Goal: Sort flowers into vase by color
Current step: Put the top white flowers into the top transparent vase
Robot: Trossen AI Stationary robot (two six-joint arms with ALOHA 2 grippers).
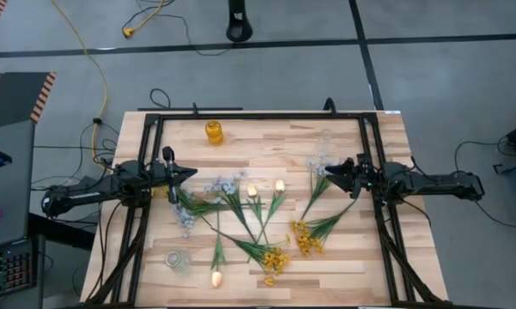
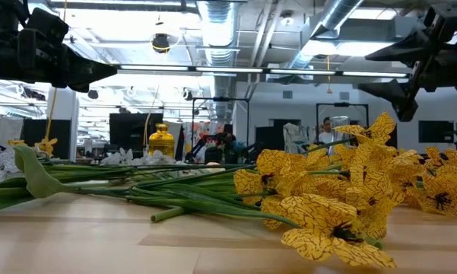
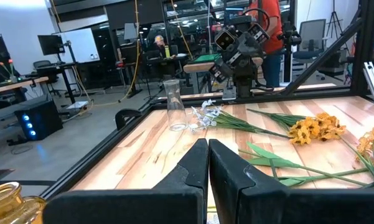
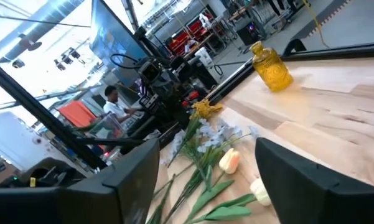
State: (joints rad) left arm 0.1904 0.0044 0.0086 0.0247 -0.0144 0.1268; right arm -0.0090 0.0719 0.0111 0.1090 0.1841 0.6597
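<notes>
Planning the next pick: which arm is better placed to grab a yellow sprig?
Right, probably. The right gripper is open and sits nearer the yellow sprigs, whose stems fan up toward it. The left gripper is shut, over the blue-white sprays.

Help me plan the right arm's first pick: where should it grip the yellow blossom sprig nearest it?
Probably on the bare green stem, partway up from the yellow blossom cluster, coming straight down from above. The sprig lies flat on the table, and the stem is thin and firm while the blossoms would crush. The right gripper is open.
</notes>
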